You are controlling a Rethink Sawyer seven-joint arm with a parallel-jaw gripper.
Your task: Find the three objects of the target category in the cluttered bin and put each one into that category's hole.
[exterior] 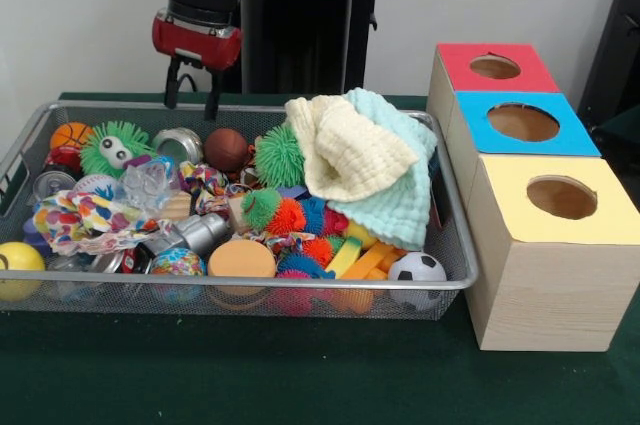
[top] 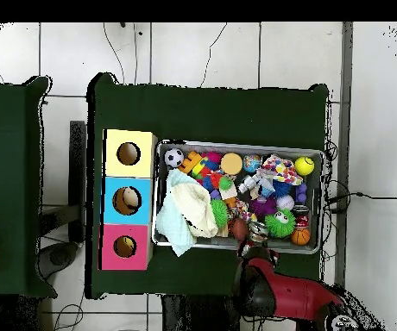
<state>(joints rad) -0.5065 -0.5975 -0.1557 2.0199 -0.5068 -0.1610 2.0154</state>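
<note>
Green cloth covered the bench (exterior: pixel 300 385), and on it stood a wire-mesh bin (exterior: pixel 452 275) heaped with toys, which serves as the landmark for what follows. Just beside the bin sat a wooden box with three holes, topped red (exterior: pixel 495 67), blue (exterior: pixel 523 123) and yellow (exterior: pixel 561 197); in the overhead view something pale seemed to lie in the blue hole. The pincer (exterior: pixel 192 85) hung above the bin's far rim, its two dark fingers apart and holding nothing.

Judging by that, the search step was in hand and no grasp had begun. Which category was wanted could not be told. Balls were plentiful: a brown ball (exterior: pixel 226 148) sat in the bin nearest the pincer, a small basketball (exterior: pixel 71 134) in a far corner, a soccer ball (exterior: pixel 417 270) in a near corner. The brown one was oval, its long axis running near to far; being round, the other two had no long axis and pointed no way. The next move probably called for a straight descent onto one ball, clear of the folded cloths (exterior: pixel 365 160) draped over the bin's box-side end.
</note>
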